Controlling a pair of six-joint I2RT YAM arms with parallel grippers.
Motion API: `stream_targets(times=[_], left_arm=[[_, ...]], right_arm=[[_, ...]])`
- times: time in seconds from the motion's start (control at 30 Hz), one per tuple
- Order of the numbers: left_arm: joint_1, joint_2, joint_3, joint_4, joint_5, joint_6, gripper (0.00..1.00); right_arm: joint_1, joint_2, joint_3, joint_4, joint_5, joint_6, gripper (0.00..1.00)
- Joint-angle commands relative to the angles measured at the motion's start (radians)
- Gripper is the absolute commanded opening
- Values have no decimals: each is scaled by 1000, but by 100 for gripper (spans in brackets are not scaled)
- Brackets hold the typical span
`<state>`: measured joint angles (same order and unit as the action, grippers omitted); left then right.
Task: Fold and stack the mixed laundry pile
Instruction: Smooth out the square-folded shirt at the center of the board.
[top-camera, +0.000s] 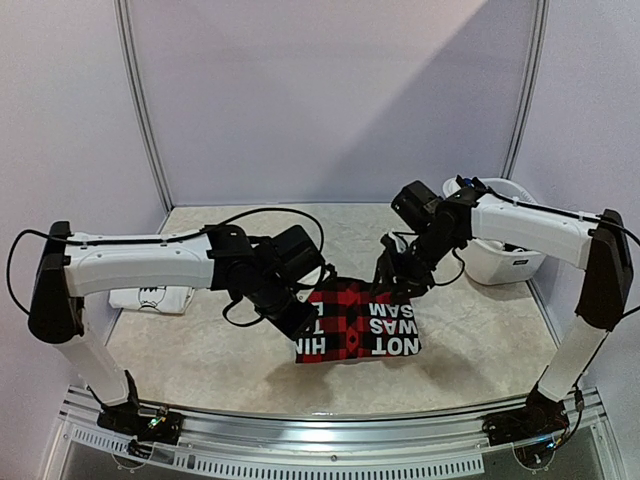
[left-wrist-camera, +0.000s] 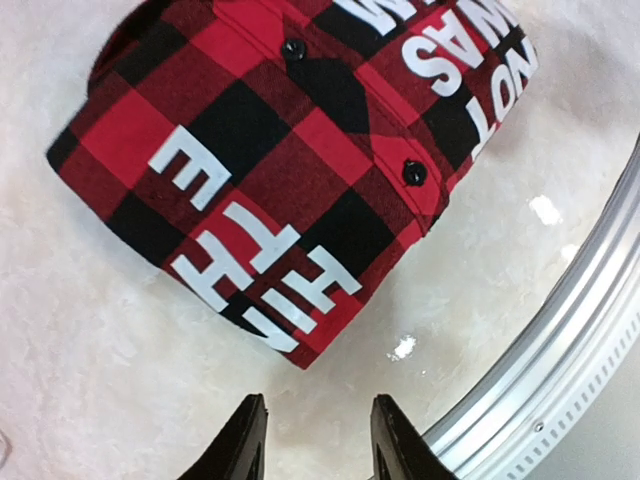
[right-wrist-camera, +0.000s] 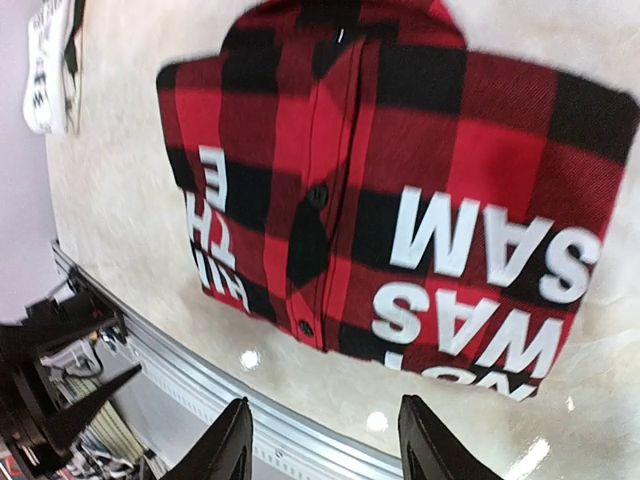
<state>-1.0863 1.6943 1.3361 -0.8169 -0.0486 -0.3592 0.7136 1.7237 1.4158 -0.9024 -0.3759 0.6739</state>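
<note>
A folded red and black plaid shirt (top-camera: 360, 322) with big white letters lies flat in the middle of the worktop (top-camera: 480, 340). Two black buttons show on its front.

The left end effector (left-wrist-camera: 318, 440) hangs above the worktop near one corner of the shirt. Its two fingers are partly open, with a gap between them. Nothing is in the gap, and it does not touch the shirt.

The right end effector (right-wrist-camera: 325, 450) hangs over the shirt's other side. Its fingers stand wider apart, and it holds nothing too.

A folded white T-shirt (top-camera: 152, 298) with black print lies at the left edge of the worktop, well apart from the plaid shirt. A white tub (top-camera: 500, 255) sits at the far right.
</note>
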Motion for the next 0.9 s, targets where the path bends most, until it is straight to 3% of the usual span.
stream_targets(times=[0.0,0.2,0.33,0.63,0.87], left_arm=[[5,-8,40,-76,-43,86,37],[5,29,33,-29,-12,39,38],[0,61,2,74,13,-38,37],[-4,141,-13,130,34,-111,35],[-23,153,-112,184,38,-154,33]], right_arm=[[-72,66,61,-11,63,17,50],[-140,179,147,14,52,-51,49],[-151,258,161,58,35,-117,45],[-166,397,176,94,-43,-182,39],[-188,471,184,116,-47,-215,36]])
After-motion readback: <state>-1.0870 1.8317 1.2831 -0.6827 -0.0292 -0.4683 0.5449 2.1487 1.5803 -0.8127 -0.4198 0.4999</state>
